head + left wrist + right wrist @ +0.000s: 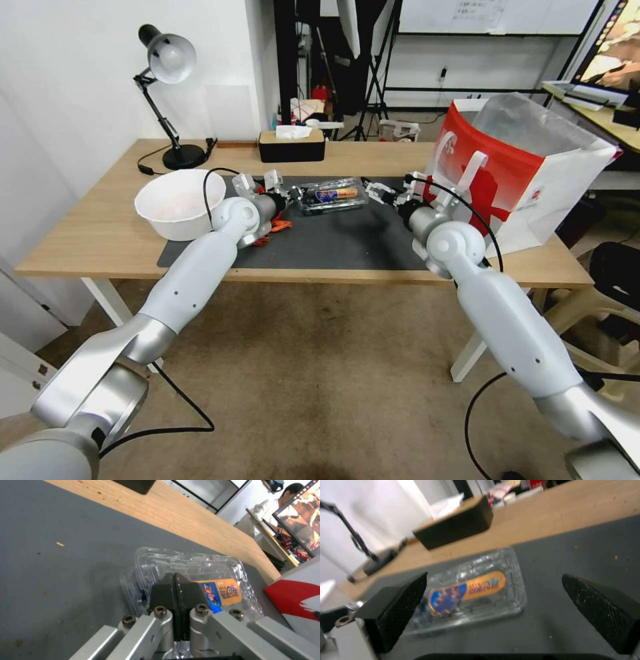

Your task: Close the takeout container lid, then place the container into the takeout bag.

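The takeout container (331,195), a small clear clamshell, lies flat on the dark mat (333,243) with its lid (200,566) down on top. The lid carries an orange and blue sticker (466,590). My left gripper (297,194) sits at the container's left end, fingers (166,590) pressed together with their tips over that end of the lid. My right gripper (369,191) hovers just off the container's right end, its fingers (400,600) spread wide with nothing between them. The red and white takeout bag (527,167) stands open at the table's right, behind my right arm.
A white bowl (179,203) sits left of the mat, beside my left forearm. A desk lamp (170,100) and a black tissue box (291,145) stand along the table's back. Something small and orange (280,225) lies under my left wrist.
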